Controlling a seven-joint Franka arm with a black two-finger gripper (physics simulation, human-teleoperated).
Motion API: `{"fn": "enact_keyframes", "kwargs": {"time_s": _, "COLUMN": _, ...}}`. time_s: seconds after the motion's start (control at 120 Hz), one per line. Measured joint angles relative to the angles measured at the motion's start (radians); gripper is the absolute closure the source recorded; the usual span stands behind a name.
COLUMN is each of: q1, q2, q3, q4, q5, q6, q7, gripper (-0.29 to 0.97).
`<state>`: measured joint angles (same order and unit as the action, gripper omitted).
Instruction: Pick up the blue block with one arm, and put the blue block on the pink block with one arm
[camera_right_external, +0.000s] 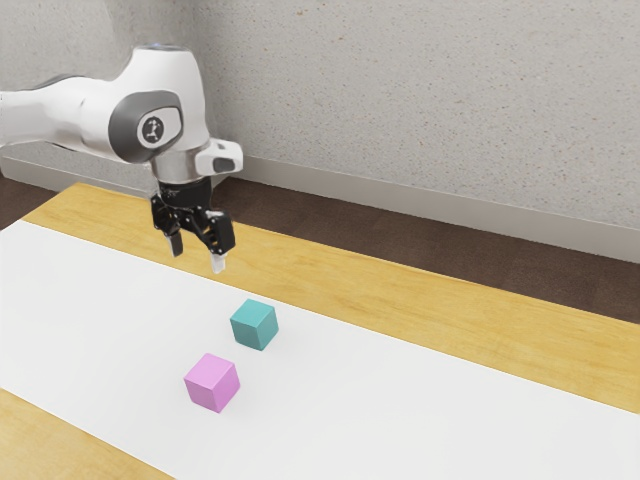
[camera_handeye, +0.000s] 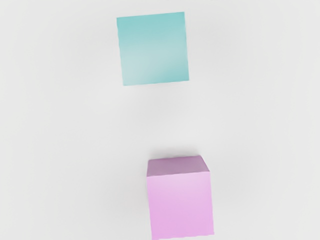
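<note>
Blue block (camera_right_external: 254, 324) near pink block (camera_right_external: 212, 381), gripper (camera_right_external: 197, 257) spread

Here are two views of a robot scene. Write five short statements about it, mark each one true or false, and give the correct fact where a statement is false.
1. The blue block sits on top of the pink block. False: both rest on the white surface.
2. The tool holds nothing. True.
3. The tool is shut. False: it is open, up in the air.
4. The two blocks do not touch each other. True.
5. In the exterior view, the tool hangs to the right of both blocks. False: it hangs to the upper left of them, closer to the blue block.
</note>
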<state>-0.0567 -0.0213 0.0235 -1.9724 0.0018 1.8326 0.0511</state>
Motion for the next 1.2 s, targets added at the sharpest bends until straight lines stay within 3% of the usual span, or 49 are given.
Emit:
{"fn": "enact_keyframes", "kwargs": {"time_s": 0.158, "q1": -0.007, "q2": 0.023, "q3": -0.012, "q4": -0.098, "q5": 0.0, "q6": 0.171, "q7": 0.002, "gripper": 0.0}}
{"fn": "enact_keyframes", "kwargs": {"time_s": 0.433, "q1": -0.071, "q2": 0.108, "q3": -0.013, "q4": -0.099, "q5": 0.002, "q6": 0.321, "q7": 0.003, "gripper": 0.0}}
{"fn": "enact_keyframes", "kwargs": {"time_s": 1.2, "q1": -0.024, "q2": 0.269, "q3": -0.008, "q4": -0.039, "q5": 0.0, "q6": 0.418, "q7": 0.0, "gripper": 0.0}}
